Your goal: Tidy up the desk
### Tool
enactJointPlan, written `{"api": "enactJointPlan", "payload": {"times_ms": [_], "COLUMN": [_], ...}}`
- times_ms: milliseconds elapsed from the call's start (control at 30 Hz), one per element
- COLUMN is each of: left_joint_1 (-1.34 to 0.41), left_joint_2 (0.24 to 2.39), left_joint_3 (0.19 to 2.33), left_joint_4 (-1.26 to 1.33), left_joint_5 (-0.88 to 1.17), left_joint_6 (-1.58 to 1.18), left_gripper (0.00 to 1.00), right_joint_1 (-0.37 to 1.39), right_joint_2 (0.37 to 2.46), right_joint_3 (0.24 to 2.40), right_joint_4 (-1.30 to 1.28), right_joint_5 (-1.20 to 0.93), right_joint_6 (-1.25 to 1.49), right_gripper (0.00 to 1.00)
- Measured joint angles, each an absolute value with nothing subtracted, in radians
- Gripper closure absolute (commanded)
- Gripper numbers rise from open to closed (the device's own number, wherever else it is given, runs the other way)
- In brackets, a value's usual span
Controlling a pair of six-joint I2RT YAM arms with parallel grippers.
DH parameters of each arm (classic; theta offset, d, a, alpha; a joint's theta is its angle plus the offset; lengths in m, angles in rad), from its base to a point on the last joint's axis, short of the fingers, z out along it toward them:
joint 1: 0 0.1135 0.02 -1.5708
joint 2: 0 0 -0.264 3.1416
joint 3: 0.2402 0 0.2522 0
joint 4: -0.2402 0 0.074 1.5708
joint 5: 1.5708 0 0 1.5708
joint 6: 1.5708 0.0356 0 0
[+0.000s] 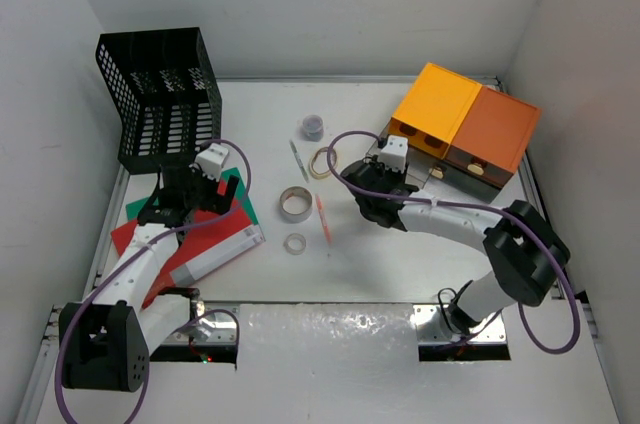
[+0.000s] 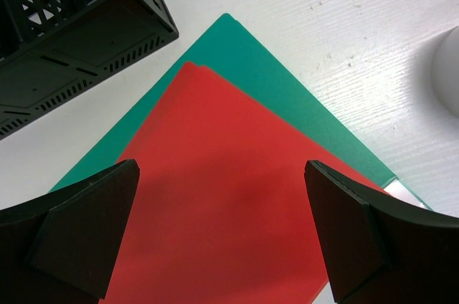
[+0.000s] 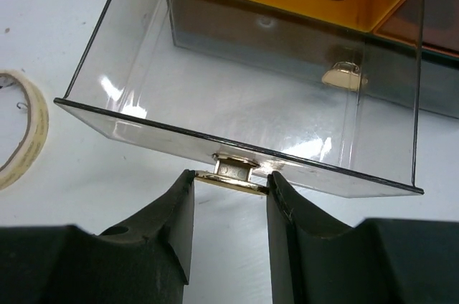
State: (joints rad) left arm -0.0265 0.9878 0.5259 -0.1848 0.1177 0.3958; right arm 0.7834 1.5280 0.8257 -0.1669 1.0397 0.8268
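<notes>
1. You are working on the desk [image 1: 380, 274], which is filling the whole top view between white walls; by my reading the tidying is sitting at an early stage, with most items lying loose.
2. The black mesh rack [image 1: 160, 94] is standing at 10 o'clock with nothing visibly filed in it; the folders are waiting outside it.
3. The orange drawer boxes [image 1: 465, 124] are sitting at 2 o'clock; their clear drawer [image 3: 143, 128] is standing pulled out toward the centre and looking empty.
4. The red folder [image 2: 215, 232] is lying on the green folder [image 2: 251, 60] at 8 o'clock, just beside the rack; filing these is likely remaining.
5. Your left gripper [image 2: 222, 168] is hovering over the red folder with its jaws spread wide, holding nothing.
6. Your right gripper [image 3: 231, 183] is flanking the drawer's brass knob [image 3: 231, 169] closely on both sides; whether it is pinching the knob or merely bracketing it, I cannot tell.
7. At the centre, a large tape roll [image 1: 294, 204], a small tape roll [image 1: 294, 243], an orange pen [image 1: 323, 219], a grey pen [image 1: 298, 159], a roll of masking tape and a small round cap [image 1: 313, 126] at 12 o'clock are lying scattered; these are probably waiting for the open drawer.
</notes>
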Motion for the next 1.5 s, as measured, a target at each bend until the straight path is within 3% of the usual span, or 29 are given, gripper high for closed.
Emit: {"api": "enactJointPlan", "payload": {"times_ms": [33, 67, 200, 433, 467, 567, 600, 633, 800, 1100, 1200, 1300, 1500], "left_joint_1": [-0.027, -0.027, -0.027, -0.027, -0.027, -0.026, -0.026, -0.027, -0.027, -0.027, -0.027, -0.027, -0.027], "left_joint_2": [0.988, 0.988, 0.988, 0.988, 0.988, 0.988, 0.988, 0.988, 0.989, 0.986, 0.986, 0.986, 0.986], "left_joint_3": [0.526, 0.526, 0.531, 0.534, 0.535, 0.537, 0.537, 0.537, 0.537, 0.537, 0.537, 0.537, 0.537], "left_joint_4": [-0.185, -0.185, -0.189, -0.197, -0.200, -0.205, -0.207, -0.209, -0.219, -0.222, -0.222, -0.221, -0.221], "left_joint_5": [0.118, 0.118, 0.118, 0.118, 0.118, 0.119, 0.120, 0.120, 0.121, 0.120, 0.120, 0.120, 0.115], "left_joint_6": [0.395, 0.396, 0.396, 0.396, 0.395, 0.396, 0.396, 0.397, 0.403, 0.411, 0.411, 0.411, 0.411], "left_gripper": [0.00, 0.00, 0.00, 0.00, 0.00, 0.00, 0.00, 0.00, 0.00, 0.00, 0.00, 0.00, 0.00], "right_joint_1": [0.785, 0.785, 0.803, 0.881, 0.896, 0.921, 0.923, 0.924, 0.922, 0.881, 0.868, 0.866, 0.864], "right_joint_2": [1.526, 1.523, 1.507, 1.473, 1.471, 1.474, 1.482, 1.497, 1.670, 1.895, 1.903, 1.908, 1.884], "right_joint_3": [0.825, 0.825, 0.827, 0.867, 0.872, 0.873, 0.873, 0.877, 0.979, 1.073, 1.074, 1.073, 1.041], "right_joint_4": [-0.170, -0.172, -0.175, -0.185, -0.183, -0.161, -0.150, -0.141, -0.146, -0.167, -0.159, -0.146, -0.136], "right_joint_5": [1.035, 1.028, 0.958, 0.838, 0.796, 0.592, 0.524, 0.466, 0.303, 0.222, 0.219, 0.197, 0.249], "right_joint_6": [0.828, 0.828, 0.801, 0.632, 0.603, 0.520, 0.500, 0.476, 0.412, 0.384, 0.385, 0.390, 0.439], "right_gripper": [0.56, 0.32, 0.04, 0.01, 0.02, 0.40, 0.58, 0.62, 0.56, 0.61, 0.74, 1.00, 1.00]}}
